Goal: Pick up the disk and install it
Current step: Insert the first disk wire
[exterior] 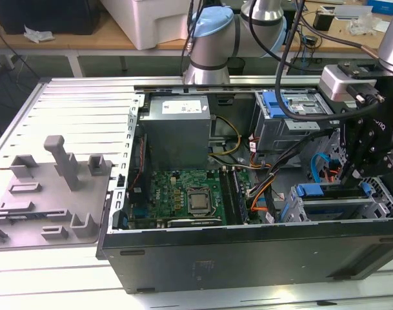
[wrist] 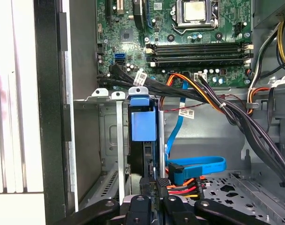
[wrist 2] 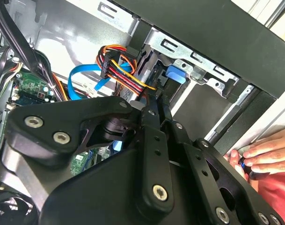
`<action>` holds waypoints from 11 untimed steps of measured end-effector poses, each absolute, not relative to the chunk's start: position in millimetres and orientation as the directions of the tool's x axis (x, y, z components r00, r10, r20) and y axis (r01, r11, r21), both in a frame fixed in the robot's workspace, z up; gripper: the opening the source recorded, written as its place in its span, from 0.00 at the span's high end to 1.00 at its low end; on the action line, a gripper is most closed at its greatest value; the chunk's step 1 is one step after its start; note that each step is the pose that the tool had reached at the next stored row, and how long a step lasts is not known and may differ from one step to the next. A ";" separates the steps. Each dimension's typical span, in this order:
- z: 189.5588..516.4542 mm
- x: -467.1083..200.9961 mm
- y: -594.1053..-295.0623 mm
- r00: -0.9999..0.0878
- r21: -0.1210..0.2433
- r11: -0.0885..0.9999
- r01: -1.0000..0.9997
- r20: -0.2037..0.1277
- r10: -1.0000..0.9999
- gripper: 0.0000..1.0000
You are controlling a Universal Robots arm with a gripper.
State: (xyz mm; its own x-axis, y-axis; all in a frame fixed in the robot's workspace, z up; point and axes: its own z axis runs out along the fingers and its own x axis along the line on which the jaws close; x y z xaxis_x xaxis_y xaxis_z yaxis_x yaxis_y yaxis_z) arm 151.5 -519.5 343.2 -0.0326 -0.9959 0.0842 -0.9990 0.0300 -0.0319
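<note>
1. In the exterior view, the open computer case [exterior: 248, 258] fills the centre and right of the frame. The gripper [exterior: 351, 171] hangs at the right edge, just above the lower drive cage [exterior: 332, 206] at the lower right. The disk [exterior: 325, 191] sits edge-up in that cage, its blue carrier along the cage's top rim. The motherboard [exterior: 190, 197] lies in the centre with open room above it. A grey fixture plate [exterior: 48, 194] is well apart, at the left.

2. In the second wrist view, the fingers [wrist 2: 154, 140] are drawn together in the middle of the frame. Bundled cables [wrist 2: 119, 70] crowd in just above them. A person's hands are beyond the case edge at the lower right.

3. In the first wrist view, the disk [wrist: 143, 126] stands upright between cage walls at centre, a tight slot. A blue cable [wrist: 198, 165] runs just beside it.
</note>
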 end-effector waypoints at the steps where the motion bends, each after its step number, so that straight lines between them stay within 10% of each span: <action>1: 343.5 151.4 -519.5 -0.033 -0.032 0.030 -0.999 0.085 -0.996 0.84; 11: 342.9 151.5 -519.8 -0.033 -0.032 0.030 -0.999 0.080 -0.996 0.84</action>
State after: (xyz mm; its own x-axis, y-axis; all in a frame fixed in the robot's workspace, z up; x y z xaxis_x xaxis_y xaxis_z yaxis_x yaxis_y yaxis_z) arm 151.5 -519.8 342.9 -0.0326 -0.9962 0.0805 -0.9990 0.0302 -0.0317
